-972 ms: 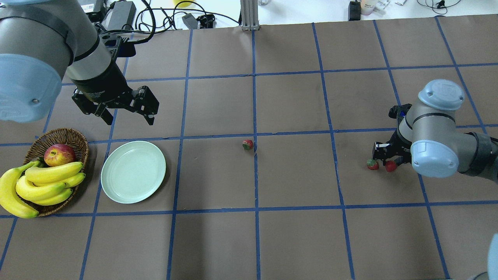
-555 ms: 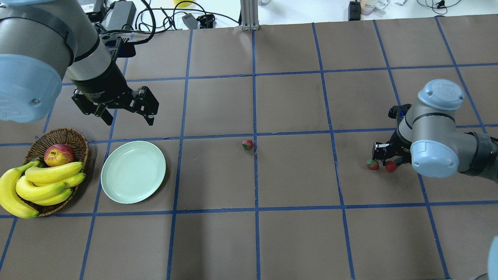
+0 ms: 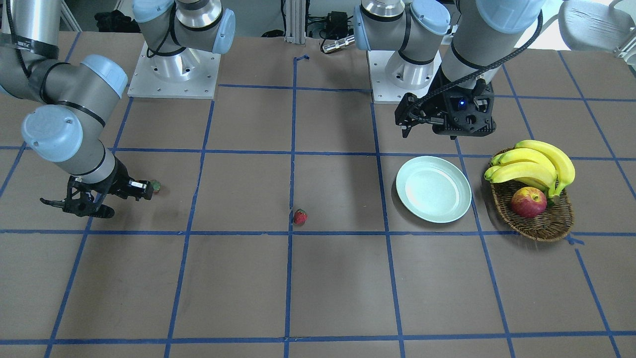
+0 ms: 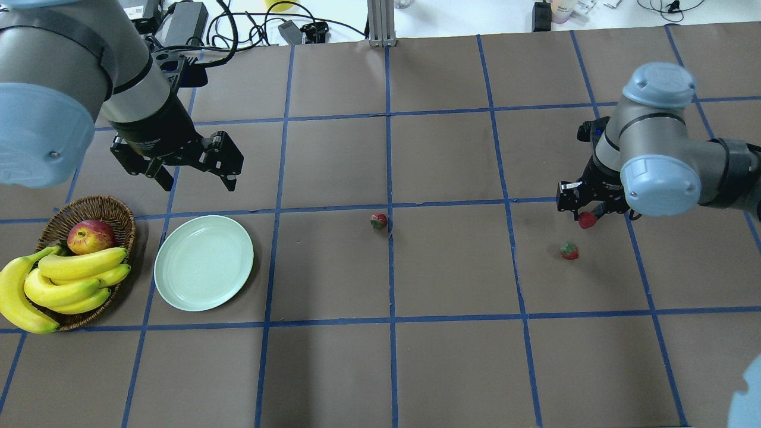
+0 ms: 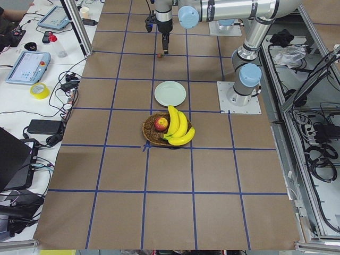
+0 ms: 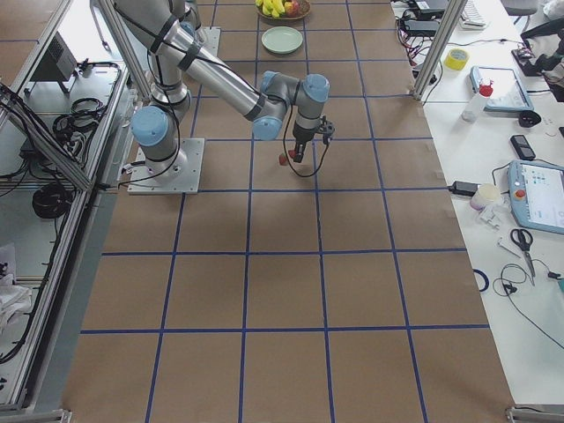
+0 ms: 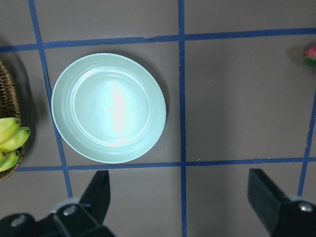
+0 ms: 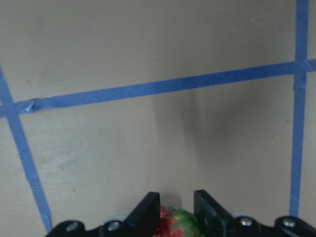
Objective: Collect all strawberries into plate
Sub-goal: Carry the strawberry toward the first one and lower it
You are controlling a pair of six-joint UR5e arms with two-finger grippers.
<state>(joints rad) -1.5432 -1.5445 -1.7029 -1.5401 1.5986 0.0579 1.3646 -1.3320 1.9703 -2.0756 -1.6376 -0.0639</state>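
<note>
Worked over brown table (image 4: 452,160) with blue tape grid (image 4: 389,160). Held strawberry (image 4: 587,220) pinched in right gripper (image 8: 176,212), far on robot's right. Noted second strawberry (image 4: 569,251) near it on table, third strawberry (image 4: 378,221) at mid-table beside tape line. Found plate (image 4: 204,263) far left, well apart from all three; basket (image 4: 95,199) with bananas (image 4: 71,279) and apple (image 4: 90,236) just beside it. Found left gripper (image 4: 198,185) spread wide, hovering beyond plate. Saw bare table between third strawberry and plate.

A brown paper table cover (image 4: 452,261) carries a blue tape grid (image 4: 389,148). The round shallow plate (image 4: 204,263) is pale mint-green. Each small strawberry (image 4: 379,221) is red, green-topped. The woven wicker basket (image 4: 89,205) is brown, its bananas (image 4: 71,273) yellow, its apple (image 4: 90,236) red-yellow. The grey robot arms (image 4: 642,128) wear pale-blue caps.
</note>
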